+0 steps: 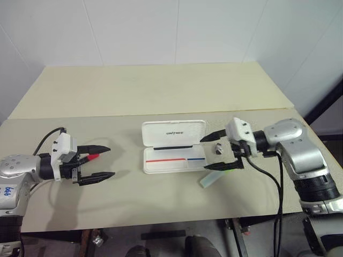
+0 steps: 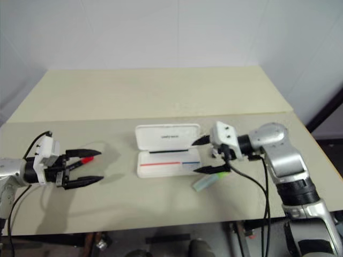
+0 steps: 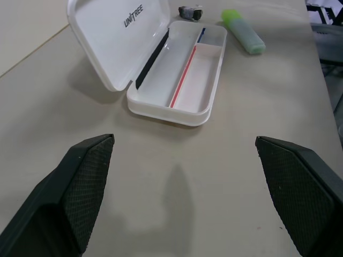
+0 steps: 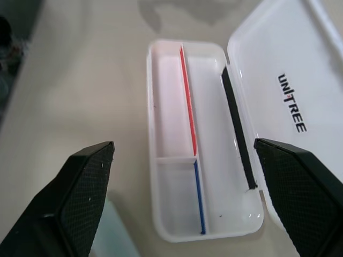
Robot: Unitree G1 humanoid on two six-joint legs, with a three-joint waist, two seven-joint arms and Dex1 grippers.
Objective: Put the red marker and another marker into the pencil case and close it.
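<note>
The white pencil case point(image 1: 173, 160) lies open at mid-table, its lid point(image 4: 289, 96) folded back and nothing in its tray. My right gripper point(image 1: 203, 154) hovers open at the case's right end, fingers spread and holding nothing. The pale green marker point(image 1: 213, 177) lies on the table just below that gripper, right of the case. My left gripper point(image 1: 111, 161) stands open well to the left of the case, also holding nothing. The red marker's red end point(image 1: 92, 157) shows on the table between and behind the left fingers; its barrel is hidden by the hand.
A small dark-and-silver clip-like object point(image 1: 218, 148) sits on the table by the case's right end, near the green marker point(image 3: 244, 33). A second, paler table point(image 1: 155, 88) adjoins at the back. The near table edge runs close below both arms.
</note>
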